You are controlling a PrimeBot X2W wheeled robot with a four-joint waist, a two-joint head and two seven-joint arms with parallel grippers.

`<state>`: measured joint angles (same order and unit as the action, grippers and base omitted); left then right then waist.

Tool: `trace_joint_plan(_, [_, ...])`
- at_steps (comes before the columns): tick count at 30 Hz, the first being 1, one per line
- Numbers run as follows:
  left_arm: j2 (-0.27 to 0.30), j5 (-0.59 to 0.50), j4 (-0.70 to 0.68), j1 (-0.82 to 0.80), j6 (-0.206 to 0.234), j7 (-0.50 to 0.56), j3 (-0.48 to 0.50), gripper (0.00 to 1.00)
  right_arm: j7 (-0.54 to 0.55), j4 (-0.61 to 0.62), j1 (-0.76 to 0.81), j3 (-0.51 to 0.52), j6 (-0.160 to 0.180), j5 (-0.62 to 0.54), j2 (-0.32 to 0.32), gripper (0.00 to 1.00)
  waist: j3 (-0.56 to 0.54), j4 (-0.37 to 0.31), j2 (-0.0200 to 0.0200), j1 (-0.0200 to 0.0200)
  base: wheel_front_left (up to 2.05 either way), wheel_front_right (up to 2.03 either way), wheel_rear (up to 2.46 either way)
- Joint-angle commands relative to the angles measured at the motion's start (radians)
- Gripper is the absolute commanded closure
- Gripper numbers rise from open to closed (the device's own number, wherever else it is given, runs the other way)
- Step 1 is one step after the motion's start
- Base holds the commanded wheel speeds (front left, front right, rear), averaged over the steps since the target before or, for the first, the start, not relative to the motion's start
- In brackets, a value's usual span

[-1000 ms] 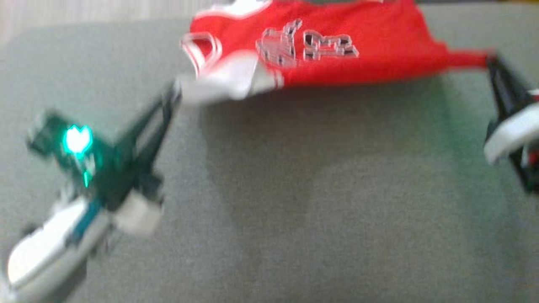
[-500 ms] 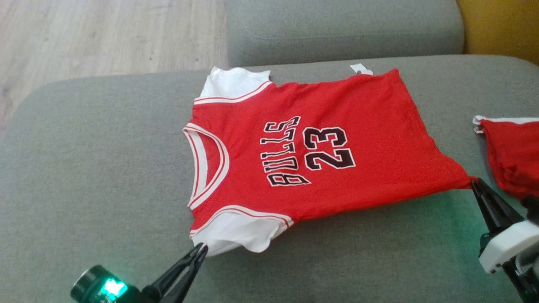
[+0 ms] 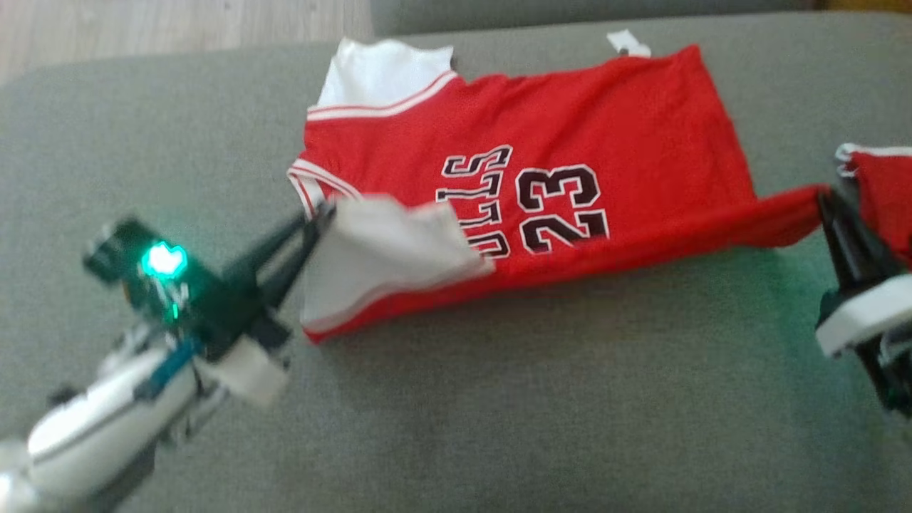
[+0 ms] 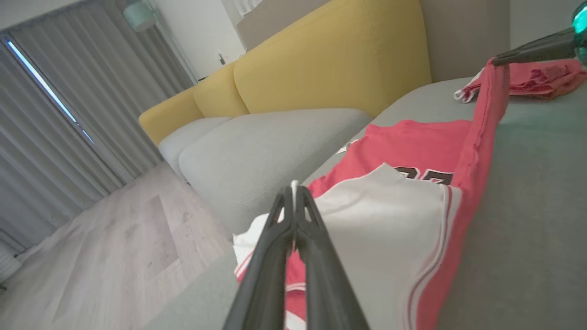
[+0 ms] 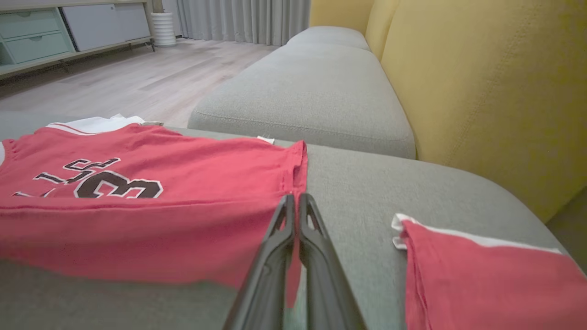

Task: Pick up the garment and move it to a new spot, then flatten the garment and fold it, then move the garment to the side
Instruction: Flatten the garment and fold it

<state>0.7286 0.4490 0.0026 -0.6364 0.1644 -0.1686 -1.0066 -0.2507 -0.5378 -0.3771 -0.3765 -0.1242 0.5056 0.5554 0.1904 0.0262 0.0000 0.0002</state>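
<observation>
Grey sofa cushion (image 3: 499, 399) carries everything. Red garment (image 3: 605, 121), black 23 face up, lies on the cushion's 12 o'clock half, neck toward 9 o'clock, hem toward 3 o'clock. Its near edge is raised off the cushion and turned toward 12 o'clock, stretched between the two claws. Second red cloth (image 3: 883, 199) at 3 o'clock, just beside the hem corner. Left claw (image 3: 322, 214), at the garment's 9 o'clock, clenched on the white sleeve (image 3: 385, 249), which overlaps the chest lettering. Right claw (image 3: 825, 201), at 3 o'clock, clenched on the near hem corner. Small white tag (image 3: 628, 41) at 1 o'clock, far hem corner.
</observation>
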Motion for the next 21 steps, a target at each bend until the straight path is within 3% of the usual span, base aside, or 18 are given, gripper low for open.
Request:
trace_joint_plan(1, [0.030, -0.006, -0.012, -0.052, 0.000, -0.005, 0.055, 1.00, -0.011, 0.015, -0.016, -0.001, -0.007, -0.008, 0.025, 1.00, 0.035, 0.002, 0.0000, -0.0002, 0.00, 0.00, 0.00])
trace_joint_plan(8, [-0.047, -0.077, 0.192, -0.276, -0.096, -0.012, 0.052, 1.00, -0.011, -0.050, -0.160, -0.055, -0.007, -0.005, 0.014, 1.00, 0.120, -0.004, 0.0000, -0.0002, 0.00, 0.00, 0.00])
trace_joint_plan(13, [-0.101, -0.116, 0.344, -0.370, -0.125, -0.034, 0.040, 1.00, -0.011, -0.115, -0.243, -0.106, -0.007, 0.008, -0.009, 1.00, 0.164, -0.007, 0.0000, -0.0002, 0.00, 0.00, 0.00])
trace_joint_plan(14, [-0.115, -0.118, 0.370, -0.379, -0.124, -0.041, 0.040, 1.00, -0.011, -0.129, -0.256, -0.113, -0.007, 0.011, -0.013, 0.87, 0.169, -0.006, 0.0000, -0.0002, 0.00, 0.00, 0.00])
trace_joint_plan(15, [-0.129, -0.118, 0.393, -0.384, -0.121, -0.048, 0.041, 0.59, -0.011, -0.146, -0.266, -0.117, -0.007, 0.014, -0.018, 0.29, 0.172, -0.006, 0.0000, -0.0002, 0.00, 0.00, 0.00])
trace_joint_plan(16, [-0.143, -0.115, 0.412, -0.384, -0.116, -0.055, 0.043, 0.01, -0.011, -0.159, -0.278, -0.110, -0.007, 0.011, -0.023, 0.00, 0.173, -0.005, 0.0000, -0.0002, 0.00, 0.00, 0.00])
trace_joint_plan(21, [-0.217, -0.027, 0.443, -0.279, -0.043, -0.085, 0.103, 0.00, -0.011, -0.166, -0.257, -0.075, -0.007, 0.002, -0.061, 0.00, 0.139, -0.001, 0.0000, -0.0002, 0.00, 0.00, 0.00])
